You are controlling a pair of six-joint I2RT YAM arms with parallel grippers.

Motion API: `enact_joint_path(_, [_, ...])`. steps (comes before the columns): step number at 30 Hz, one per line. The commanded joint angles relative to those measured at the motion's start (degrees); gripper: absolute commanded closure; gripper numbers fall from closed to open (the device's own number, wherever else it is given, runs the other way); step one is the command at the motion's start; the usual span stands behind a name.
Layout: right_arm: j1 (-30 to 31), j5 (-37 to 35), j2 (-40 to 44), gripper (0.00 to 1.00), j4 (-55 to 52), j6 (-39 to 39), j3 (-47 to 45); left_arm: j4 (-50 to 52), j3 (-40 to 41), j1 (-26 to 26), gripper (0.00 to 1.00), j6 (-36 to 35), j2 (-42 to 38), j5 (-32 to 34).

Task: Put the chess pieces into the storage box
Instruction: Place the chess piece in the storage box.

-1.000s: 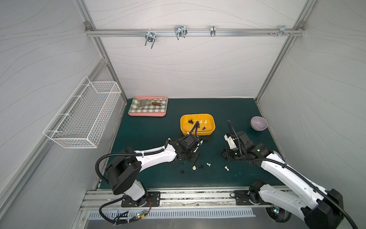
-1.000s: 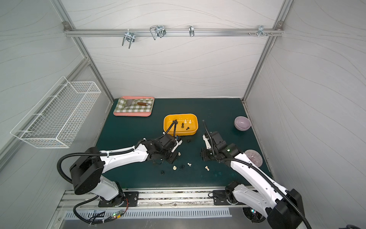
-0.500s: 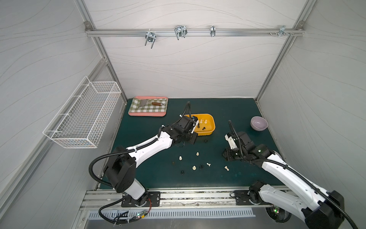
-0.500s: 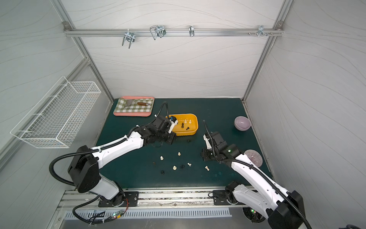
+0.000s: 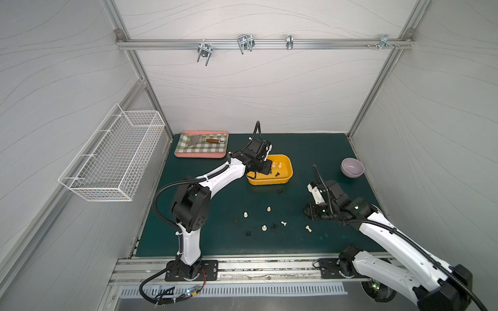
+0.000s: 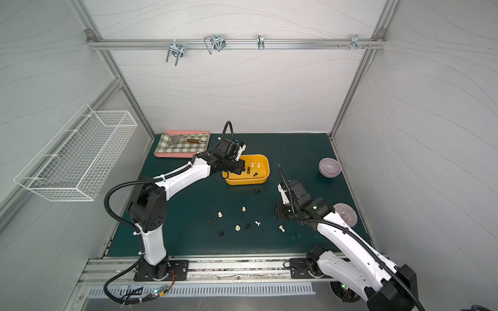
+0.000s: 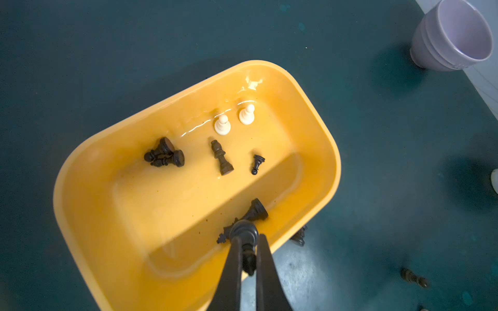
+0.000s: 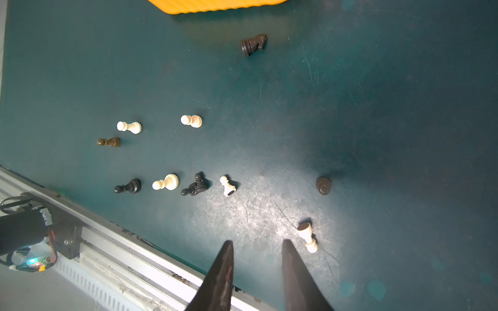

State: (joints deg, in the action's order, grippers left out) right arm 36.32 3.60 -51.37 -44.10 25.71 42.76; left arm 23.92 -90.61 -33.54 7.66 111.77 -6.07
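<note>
1. The left gripper (image 7: pixel 247 243) is pinched tight on a dark chess piece (image 7: pixel 244 232), which is held between its two fingertips.
2. Taking the back wall as 12 o'clock, that gripper hangs over the 9 o'clock end of the storage box (image 5: pixel 269 181), the yellow tub in the middle of the green mat (image 5: pixel 210 237).
3. Inside the box two cream pawns (image 7: pixel 222 125) stand upright side by side toward the 12 o'clock wall. Several dark pieces (image 7: pixel 221 157) lie flat on the floor, one of them right under the held piece.
4. A dark knight (image 5: pixel 280 191) lies on the mat just outside the box's front wall, at about 5 o'clock from it.
5. At 6 o'clock from the box, well apart from it, loose chess pieces (image 5: pixel 264 228) are scattered on the mat. Some are cream, some black and one brown; most stand, a few are tipped over.
6. The right gripper (image 8: pixel 257 242) sits low over the mat at about 4 o'clock from the box. Its fingers are parted a little with nothing between them, and a fallen cream pawn (image 8: pixel 307 237) lies just beside one fingertip.
7. A purple bowl (image 5: pixel 352 167) stands at 3 o'clock from the box and a checkered tray (image 5: pixel 200 155) at 10 o'clock. A white wire basket (image 5: pixel 113 156) hangs on the wall at 9 o'clock.
</note>
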Motion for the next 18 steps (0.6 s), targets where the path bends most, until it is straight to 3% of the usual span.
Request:
enact_joint_path(1, [0.34, -0.57, 1.49, 0.67, -2.53, 1.16, 0.22, 1.46, -6.48, 0.97, 0.98, -1.33, 4.74, -0.3])
enact_joint_path(13, [1.28, -1.11, 3.21, 0.67, -2.66, 2.83, -0.99, 6.24, -23.91, 3.04, 0.97, -2.23, 19.03, -1.22])
enact_joint_path(18, [1.56, -1.33, 3.23, 0.68, -2.75, 2.94, -1.04, 6.15, -27.06, 3.34, 0.97, -2.41, 22.45, -2.33])
